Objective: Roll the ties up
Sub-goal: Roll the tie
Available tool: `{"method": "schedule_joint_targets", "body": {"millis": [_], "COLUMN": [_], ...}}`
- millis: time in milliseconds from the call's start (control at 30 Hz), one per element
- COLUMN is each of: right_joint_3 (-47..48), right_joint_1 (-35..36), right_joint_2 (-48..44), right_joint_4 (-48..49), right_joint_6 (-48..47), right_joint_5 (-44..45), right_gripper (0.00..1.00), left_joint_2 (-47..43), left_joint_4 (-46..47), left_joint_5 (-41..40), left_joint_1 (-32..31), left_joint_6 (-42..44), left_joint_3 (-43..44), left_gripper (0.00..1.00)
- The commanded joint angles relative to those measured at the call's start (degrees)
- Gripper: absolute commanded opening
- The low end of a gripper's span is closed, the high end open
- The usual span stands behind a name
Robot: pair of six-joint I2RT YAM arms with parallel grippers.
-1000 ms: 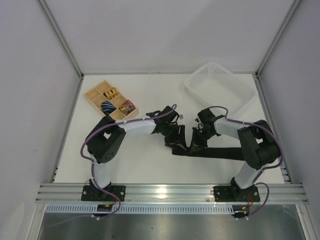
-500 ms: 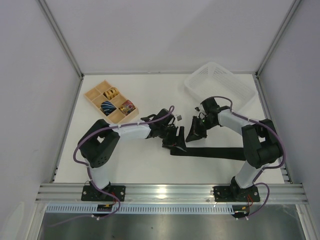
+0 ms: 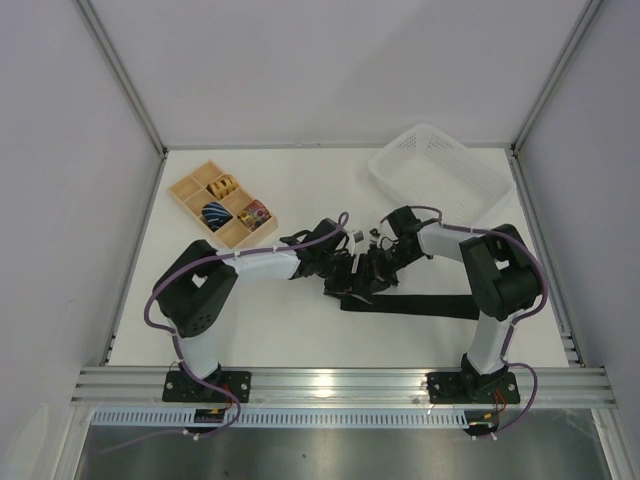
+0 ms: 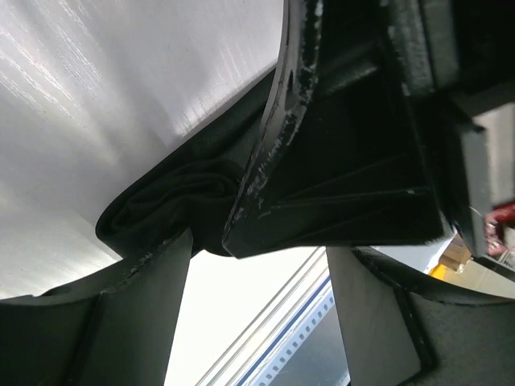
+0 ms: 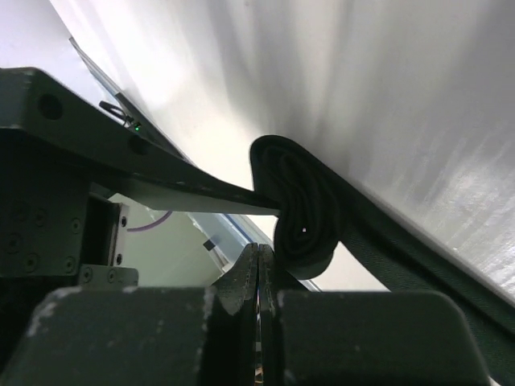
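A black tie [image 3: 430,306] lies as a long strip across the near middle of the table, its left end wound into a small coil [image 5: 302,211]. My left gripper [image 3: 349,281] sits over that coil with its jaws open. In the left wrist view the coil [image 4: 169,211] lies just ahead of the left finger [image 4: 149,310], and the table's front edge and the metal rail beyond show in the gap of the left gripper [image 4: 259,269]. My right gripper [image 3: 373,267] is shut with nothing between its pads, and the tips of the right gripper [image 5: 259,251] rest right beside the coil.
A wooden divided tray [image 3: 190,189] at the back left holds three rolled ties: a yellow one [image 3: 222,186], a blue striped one [image 3: 216,213] and a multicoloured one [image 3: 254,213]. A white plastic basket [image 3: 440,175] stands at the back right. Both grippers crowd together above the coil.
My right gripper has swung left and up beside the coil, close to the left gripper. The left jaws have opened wider. The tie's strip lies as flat as before.
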Motion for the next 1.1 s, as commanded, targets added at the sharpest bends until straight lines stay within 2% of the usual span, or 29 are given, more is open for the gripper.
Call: {"method": "schedule_joint_targets", "body": {"millis": [0, 100, 333, 500, 600, 700, 767, 900, 1067], "right_joint_3": [-0.88, -1.24, -1.85, -3.61, -4.13, -5.01, -5.45, -5.19, -4.93], "right_joint_1": [-0.25, -1.13, -1.05, 0.27, 1.67, 2.29, 2.38, 2.64, 2.64], "right_joint_2": [1.14, 0.97, 0.96, 0.00, -0.09, -1.22, -2.20, -4.04, -4.75], "right_joint_4": [0.05, -1.09, -1.97, 1.27, 2.42, 3.56, 4.53, 4.71, 4.97], "right_joint_6": [-1.45, -3.03, -5.05, -4.00, -3.30, -2.68, -2.24, -2.33, -2.51], "right_joint_5": [-0.09, 4.74, 9.14, 8.27, 8.79, 9.15, 9.50, 9.76, 9.76], "right_gripper": [0.00, 0.00, 0.00, 0.00, 0.00, 0.00, 0.00, 0.00, 0.00], "left_joint_2": [-1.62, -1.97, -4.15, -7.24, -8.38, -11.63, -12.77, -11.99, -11.99], "left_joint_4": [-0.21, -0.99, -1.61, -2.49, -5.65, -6.88, -6.01, -6.10, -2.85], "left_joint_5": [-1.92, -2.10, -0.96, 2.03, 1.95, 2.38, 5.53, 7.74, 8.89], "left_joint_1": [-0.26, -0.25, 0.09, 1.41, 2.29, 4.13, 5.98, 7.56, 7.74], "left_joint_6": [2.03, 2.56, 3.00, 3.96, 4.32, 3.88, 3.62, 3.00, -2.87], "left_joint_3": [-1.12, -0.77, 0.02, 1.25, 2.14, -1.37, -5.23, -10.15, -11.84], "left_gripper": [0.74, 0.74, 0.79, 0.83, 0.82, 0.81, 0.81, 0.81, 0.81]}}
